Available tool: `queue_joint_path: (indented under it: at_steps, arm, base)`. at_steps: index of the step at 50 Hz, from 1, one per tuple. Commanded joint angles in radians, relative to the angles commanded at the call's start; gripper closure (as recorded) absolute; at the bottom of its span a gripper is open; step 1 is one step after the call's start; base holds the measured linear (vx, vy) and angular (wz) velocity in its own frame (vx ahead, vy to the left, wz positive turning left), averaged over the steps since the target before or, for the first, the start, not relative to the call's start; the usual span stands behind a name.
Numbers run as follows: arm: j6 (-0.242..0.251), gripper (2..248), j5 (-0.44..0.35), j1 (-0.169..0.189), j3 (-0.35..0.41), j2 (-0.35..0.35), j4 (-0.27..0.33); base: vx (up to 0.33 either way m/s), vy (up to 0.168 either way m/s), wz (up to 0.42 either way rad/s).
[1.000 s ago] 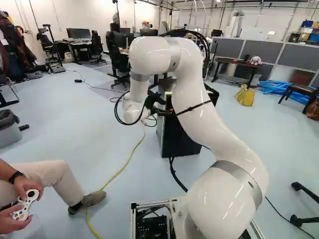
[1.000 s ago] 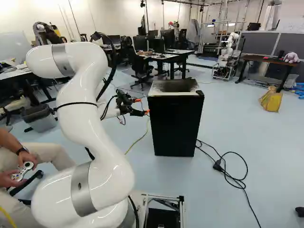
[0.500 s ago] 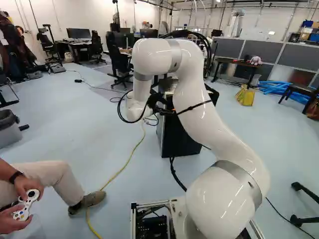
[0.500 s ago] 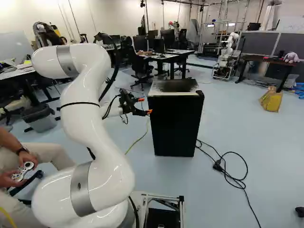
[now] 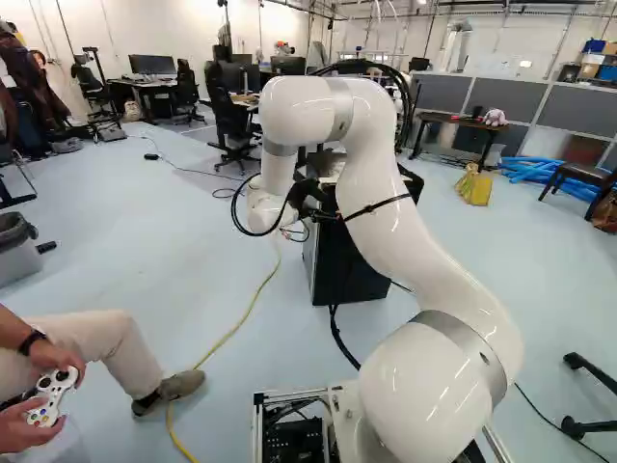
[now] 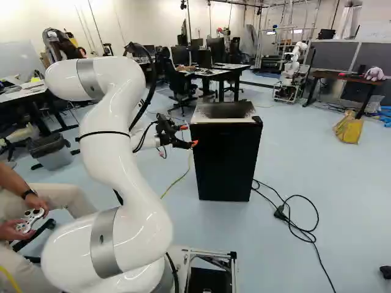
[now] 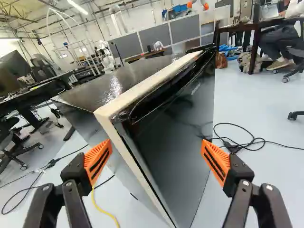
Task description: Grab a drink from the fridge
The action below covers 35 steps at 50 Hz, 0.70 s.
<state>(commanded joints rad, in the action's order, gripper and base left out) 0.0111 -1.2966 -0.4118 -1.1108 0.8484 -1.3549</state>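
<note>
Sitting wide open by the boxy, glossy black fridge [image 6: 225,162], the black two-fingered tool with orange pads [image 7: 157,160] could tbh skid off that slick door [image 7: 183,135] or shove everything if it pushes crooked. Drink's out of sight, presumably inside.

White arm (silver-banded, rather glossy)

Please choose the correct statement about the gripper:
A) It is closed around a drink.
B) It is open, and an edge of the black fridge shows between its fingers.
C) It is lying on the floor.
B: in the wrist view, the gripper has its two fingers wide apart, no drink is held, and an edge of the black fridge shows between them.
</note>
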Motion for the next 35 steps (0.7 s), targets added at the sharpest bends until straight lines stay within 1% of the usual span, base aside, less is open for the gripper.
queue_joint_path:
  at_steps: [4, 12, 15, 22, 35]
  arm:
    - [0.029, 3, 0.0, 0.0, 0.0, 0.0, 0.0]
    - [0.104, 3, 0.0, 0.0, 0.0, 0.0, 0.0]
    - [0.12, 3, 0.0, 0.0, 0.0, 0.0, 0.0]
    - [0.133, 3, 0.0, 0.0, 0.0, 0.0, 0.0]
    - [0.136, 3, -0.003, 0.0, 0.0, 0.0, 0.0]
  base:
    - [0.0, 0.0, 0.0]
    - [0.0, 0.0, 0.0]
    - [0.0, 0.0, 0.0]
    - [0.0, 0.0, 0.0]
    - [0.0, 0.0, 0.0]
